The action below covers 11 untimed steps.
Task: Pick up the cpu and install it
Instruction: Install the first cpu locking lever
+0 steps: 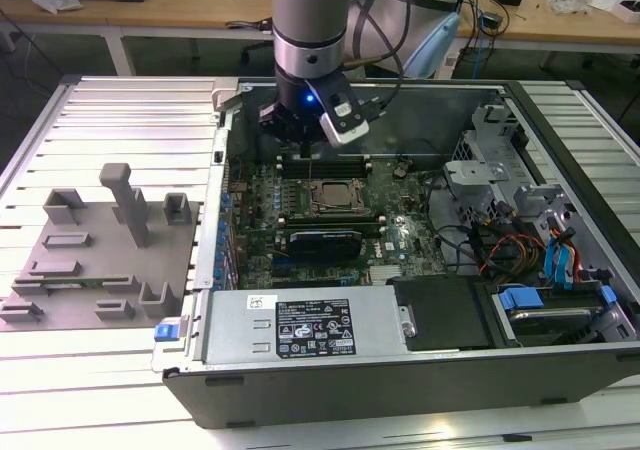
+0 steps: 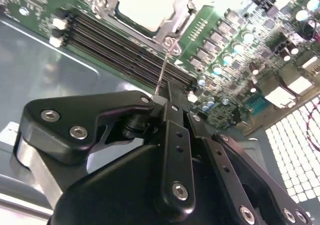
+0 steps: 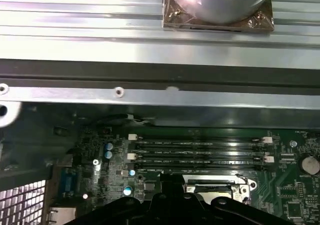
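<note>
Nearest the exterior camera we see the case point(image 1: 400, 390) lying open on the slatted counter point(image 1: 120, 120), with a white label point(image 1: 312, 332) on the power supply cover along its front edge. Beyond that lies the motherboard point(image 1: 400, 235), and near its middle the cpu point(image 1: 333, 197) already rests inside its socket point(image 1: 352, 208), silvery top up; in the second wrist view it shows as a pale square point(image 2: 146, 4) within the metal frame. Just behind the socket run the memory slots point(image 1: 330, 165), and over them hangs the claw point(image 1: 300, 130), clear of the cpu and holding nothing of it. In the second wrist view the claw point(image 2: 167, 97) is pressed together close to a thin wire lever point(image 2: 162, 67) that rises from the socket's edge, though whether the tips have hold of it is hard to make out, so we will not call that settled.

The risk, as we judge it, lies in that lever: if the claw does have hold of it and slips off, it may spring back, and a sideways pull could drag the tips across the slots or nudge the chip out of seat
</note>
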Available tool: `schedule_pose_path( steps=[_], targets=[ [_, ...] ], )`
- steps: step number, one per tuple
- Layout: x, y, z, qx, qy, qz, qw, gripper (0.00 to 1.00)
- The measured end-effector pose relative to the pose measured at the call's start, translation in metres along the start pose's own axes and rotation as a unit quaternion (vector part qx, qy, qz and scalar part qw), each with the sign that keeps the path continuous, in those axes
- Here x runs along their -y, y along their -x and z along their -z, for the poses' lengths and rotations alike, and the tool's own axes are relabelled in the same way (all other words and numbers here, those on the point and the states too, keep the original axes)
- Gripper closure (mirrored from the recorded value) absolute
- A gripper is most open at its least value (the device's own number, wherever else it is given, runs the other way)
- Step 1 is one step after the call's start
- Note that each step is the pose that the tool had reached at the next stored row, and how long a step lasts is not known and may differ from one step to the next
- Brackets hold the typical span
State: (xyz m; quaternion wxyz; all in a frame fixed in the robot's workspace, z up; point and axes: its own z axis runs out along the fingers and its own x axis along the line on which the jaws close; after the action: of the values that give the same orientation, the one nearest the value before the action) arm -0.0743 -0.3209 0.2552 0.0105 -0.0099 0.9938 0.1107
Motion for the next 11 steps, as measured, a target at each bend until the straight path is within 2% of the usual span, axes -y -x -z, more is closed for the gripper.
schedule_pose_path(
  steps=[6, 11],
  targets=[
    [0.0012, 0.0123, -0.0001, -0.0033, -0.0010, -0.003, 1.0000, 0.89],
    [0.0013, 0.0132, -0.0002, -0.0030, -0.0011, -0.006, 1.0000, 0.89]
  ],
)
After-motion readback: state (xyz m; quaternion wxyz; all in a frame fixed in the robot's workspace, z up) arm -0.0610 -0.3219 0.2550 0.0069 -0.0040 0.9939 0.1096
